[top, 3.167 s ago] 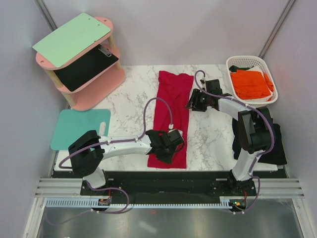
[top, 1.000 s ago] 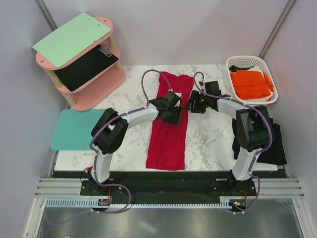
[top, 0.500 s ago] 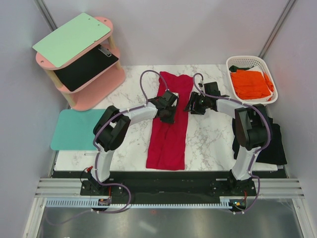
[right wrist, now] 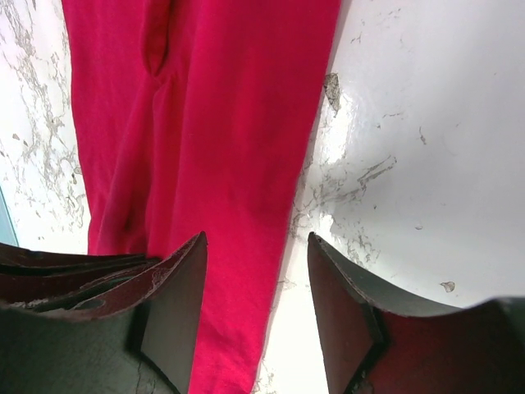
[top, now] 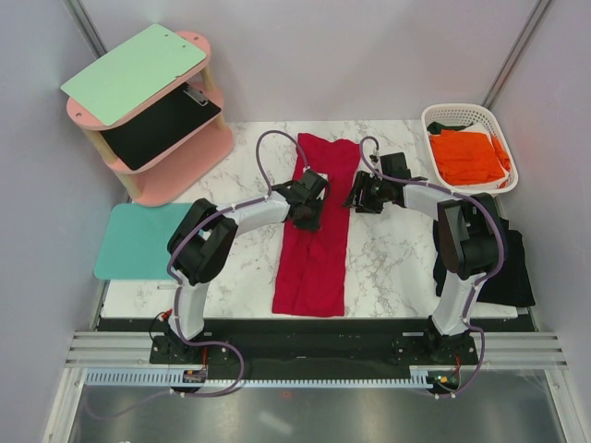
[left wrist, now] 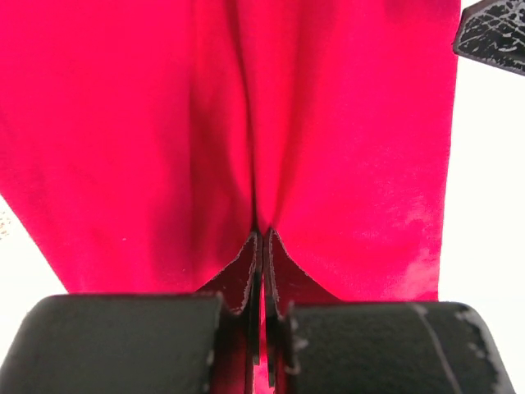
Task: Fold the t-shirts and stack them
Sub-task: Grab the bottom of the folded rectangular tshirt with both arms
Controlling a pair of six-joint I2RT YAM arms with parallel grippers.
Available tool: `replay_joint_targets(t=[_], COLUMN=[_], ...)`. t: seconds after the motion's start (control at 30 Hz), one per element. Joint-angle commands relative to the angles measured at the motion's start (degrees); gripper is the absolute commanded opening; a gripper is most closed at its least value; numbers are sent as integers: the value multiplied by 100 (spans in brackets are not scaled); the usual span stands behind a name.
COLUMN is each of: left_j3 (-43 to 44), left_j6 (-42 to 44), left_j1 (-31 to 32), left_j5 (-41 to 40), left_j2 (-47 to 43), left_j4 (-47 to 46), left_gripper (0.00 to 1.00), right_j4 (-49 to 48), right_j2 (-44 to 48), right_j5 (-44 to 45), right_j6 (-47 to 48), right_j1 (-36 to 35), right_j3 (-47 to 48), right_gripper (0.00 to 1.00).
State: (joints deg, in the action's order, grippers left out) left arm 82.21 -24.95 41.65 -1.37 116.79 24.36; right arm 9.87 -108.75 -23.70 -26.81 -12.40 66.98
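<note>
The crimson red t-shirt (top: 316, 231) lies as a long narrow strip down the middle of the marble table (top: 240, 249). At its upper middle, my left gripper (top: 308, 209) is shut on a pinched ridge of the red t-shirt (left wrist: 328, 123), its tips meeting at the left gripper (left wrist: 262, 236). My right gripper (top: 357, 196) hangs open at the strip's right edge. In the right wrist view the right gripper (right wrist: 256, 240) straddles the edge of the red t-shirt (right wrist: 213, 123), one finger over cloth, one over marble. The orange t-shirt (top: 467, 155) lies in the basket. The black t-shirt (top: 517, 269) lies at the table's right edge, partly behind the right arm.
A white basket (top: 441, 114) stands at the back right. A pink two-tier shelf (top: 175, 171) at the back left carries the mint-green board (top: 134, 74). The teal mat (top: 148, 238) lies at the left edge.
My left gripper moved from the shirt's near end to its upper middle, then shut on a fold of the red cloth. The right gripper stayed open in place.
</note>
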Motion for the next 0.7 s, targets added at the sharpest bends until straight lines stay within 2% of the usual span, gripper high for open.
replay_joint_targets(t=[0.0,0.1,0.2,0.23,0.33,0.5,0.6,0.63,0.67], left_j3=[-48,-56,-126,-153,-293,-680,-864,-882,-883], left_j6=[104,157,236,262,341,351,386,394,412], left_j1=[-43,-43,-43,-43,-51,-306,-692,-902,-1000], left_j5=[-128,40,110,110,84,-171,-39,22,109], left_j2=[-350,-394,-656,-762,-1271,-2072,-2327,-2319,-2267], left_j4=[131,139,148,148,131,122,8,-10,-1], left_gripper=[2,9,46,64,77,87,90,90,90], right_j4=[-143,-134,-134,-134,-134,-239,-450,-486,-451], right_j2=[-50,-24,29,38,47,64,-67,-128,-277], right_j5=[-64,-64,-29,-29,-38,243,287,279,287], right_j6=[0,17,53,53,53,106,71,70,114], right_j1=[10,10,1,1,1,10,1,-8,-25], right_j3=[43,61,78,96,157,333,666,789,1164], right_gripper=[60,60,60,60,60,59,45,7,0])
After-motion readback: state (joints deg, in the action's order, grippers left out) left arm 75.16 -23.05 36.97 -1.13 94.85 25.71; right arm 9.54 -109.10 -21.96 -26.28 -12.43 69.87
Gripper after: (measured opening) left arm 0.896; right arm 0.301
